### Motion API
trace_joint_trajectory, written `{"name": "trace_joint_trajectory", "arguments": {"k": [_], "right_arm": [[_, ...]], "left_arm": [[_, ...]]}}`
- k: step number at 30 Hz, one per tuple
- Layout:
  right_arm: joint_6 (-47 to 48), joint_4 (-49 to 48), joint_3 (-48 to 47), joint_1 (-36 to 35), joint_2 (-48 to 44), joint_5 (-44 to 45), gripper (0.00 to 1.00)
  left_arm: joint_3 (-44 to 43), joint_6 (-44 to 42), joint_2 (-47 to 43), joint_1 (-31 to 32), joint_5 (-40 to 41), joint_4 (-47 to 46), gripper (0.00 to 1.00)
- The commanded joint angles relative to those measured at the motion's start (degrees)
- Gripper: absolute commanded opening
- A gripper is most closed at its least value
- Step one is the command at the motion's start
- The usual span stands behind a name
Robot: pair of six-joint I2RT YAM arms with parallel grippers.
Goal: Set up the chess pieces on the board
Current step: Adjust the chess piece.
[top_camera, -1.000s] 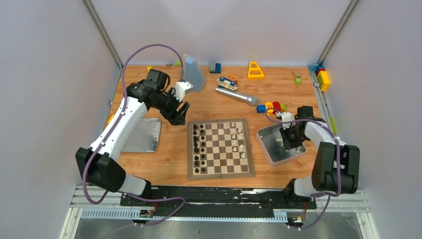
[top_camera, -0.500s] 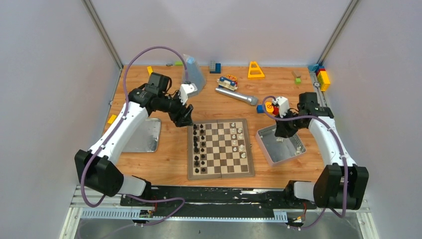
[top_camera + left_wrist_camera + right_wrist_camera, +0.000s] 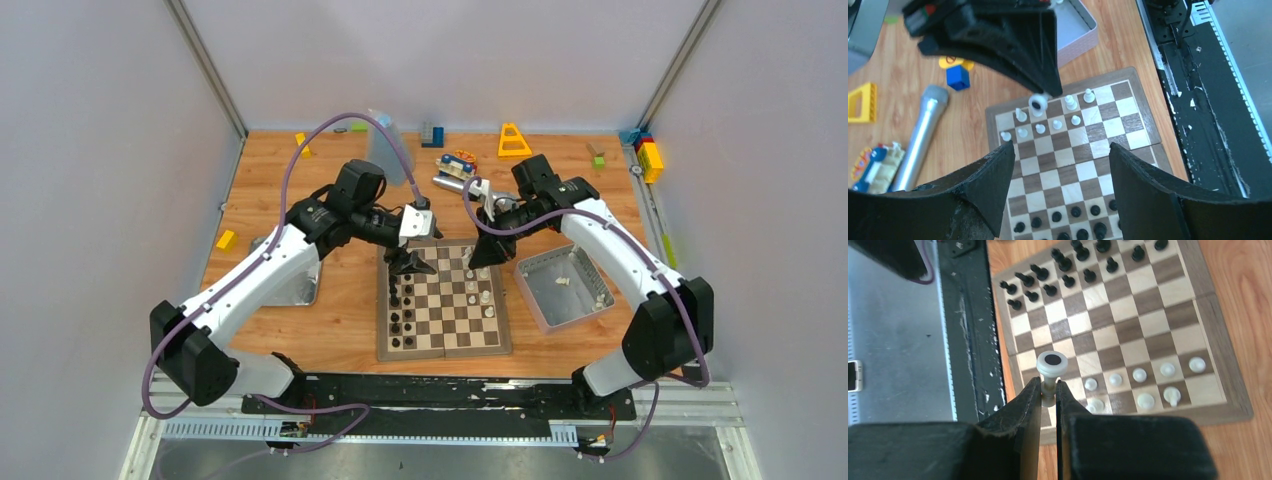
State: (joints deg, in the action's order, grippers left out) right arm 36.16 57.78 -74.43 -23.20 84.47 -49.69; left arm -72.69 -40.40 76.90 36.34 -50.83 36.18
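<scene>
Approx. half of the white side is judged done. Nine white pcs [image 3: 1139, 374] are counted on the board [image 3: 445, 322]: five in the pawn row and four in the back row, mostly toward one end. The other squares of both rows are left bare. The black pcs [image 3: 1049, 289] are seen lined up in two rows at the opposite edge; an exact count can't be made.

A tenth white piece [image 3: 1051, 361] is pinched by its stem in the right end effector [image 3: 1048, 386], w/ the jaws almost closed on it. It is held over the white end of the board near the back row. The exact square, and whether the board is touched, can't be told. The left end effector [image 3: 1059, 150] is spread wide w/ nothing in it, above the board's middle.

Still to be done, by estimate: this piece set down, then approx. six more white pcs placed. At least one pale piece [image 3: 563, 282] is seen in the tin [image 3: 528, 295] on the surface beside the board.
</scene>
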Motion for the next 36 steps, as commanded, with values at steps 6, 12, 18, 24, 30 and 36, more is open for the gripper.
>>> {"name": "trace_joint_trajectory", "arguments": {"k": [6,12,18,24,30,36], "right_arm": [[-0.08,2.28,-6.38,-2.11,4.30,-12.63,0.00],[-0.39,2.34,-5.70,-2.11,3.50,-13.87,0.00],[-0.43,2.34,-4.75,-2.20,3.04,-13.80,0.00],[-0.73,2.24,-4.75,-2.22,3.10,-13.62,0.00],[-0.89,2.16,-4.72,-2.16,3.18,-13.40,0.00],[-0.95,2.16,-4.50,-2.13,3.55,-12.81,0.00]], "left_arm": [[0.25,-14.44,2.89,2.44,-6.46,-3.45,0.77],[-0.21,-19.43,5.93,4.22,-4.11,-3.21,0.74],[-0.48,-20.09,7.09,5.17,-2.89,-4.37,0.69],[-0.97,-19.68,7.79,5.96,-2.59,-4.53,0.58],[-1.53,-19.52,8.45,6.58,-2.26,-4.24,0.46],[-1.95,-19.00,8.73,6.83,-1.72,-4.11,0.34]]}}
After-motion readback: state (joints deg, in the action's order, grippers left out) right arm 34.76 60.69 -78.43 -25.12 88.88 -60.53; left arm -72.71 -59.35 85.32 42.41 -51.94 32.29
